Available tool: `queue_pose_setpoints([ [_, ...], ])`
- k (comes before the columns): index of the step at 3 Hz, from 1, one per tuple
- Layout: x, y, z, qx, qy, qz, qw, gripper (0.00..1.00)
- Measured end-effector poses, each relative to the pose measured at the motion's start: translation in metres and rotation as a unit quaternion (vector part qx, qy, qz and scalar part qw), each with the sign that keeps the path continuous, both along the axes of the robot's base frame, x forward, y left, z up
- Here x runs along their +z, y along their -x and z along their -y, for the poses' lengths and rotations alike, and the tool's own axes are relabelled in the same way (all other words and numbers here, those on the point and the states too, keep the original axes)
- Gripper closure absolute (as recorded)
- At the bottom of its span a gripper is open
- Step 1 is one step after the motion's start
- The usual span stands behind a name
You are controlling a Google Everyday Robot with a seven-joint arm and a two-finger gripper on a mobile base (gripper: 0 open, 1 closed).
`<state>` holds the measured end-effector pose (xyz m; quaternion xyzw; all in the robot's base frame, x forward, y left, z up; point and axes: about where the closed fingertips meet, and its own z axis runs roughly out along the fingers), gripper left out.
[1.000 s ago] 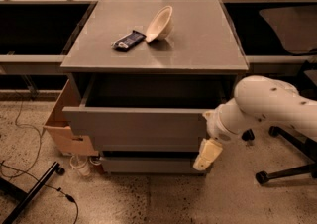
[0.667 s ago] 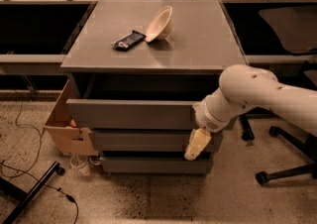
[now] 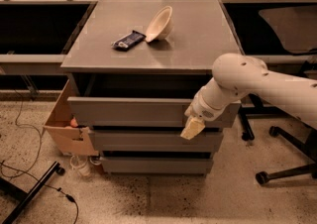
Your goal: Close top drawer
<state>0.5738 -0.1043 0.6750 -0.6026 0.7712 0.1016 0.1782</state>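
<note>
Pushing step, drawer partly shut. Claw (image 3: pixel 192 128) sits against the right part of the drawer (image 3: pixel 129 111) front, at its lower edge; open or closed, cannot tell. Drawer is topmost of three and sticks out a little, with a dark gap behind the front. Wide, flat, grey, no handle. Next: push straight toward the far side until flush.

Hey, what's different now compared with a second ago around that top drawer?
The top drawer has slid back toward the cabinet, now only partly open. The gripper moved with it, staying at the front's right side. The bowl, dark packet and cardboard box stayed put.
</note>
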Motion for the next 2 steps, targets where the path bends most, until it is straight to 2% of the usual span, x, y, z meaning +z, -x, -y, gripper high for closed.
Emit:
queue_pose_setpoints([
  [1,0.001,-0.015,0.001,-0.007,0.010,-0.001,0.9999,0.65],
  [2,0.001,-0.033,0.000,-0.010,0.025,-0.002,0.9996,0.63],
])
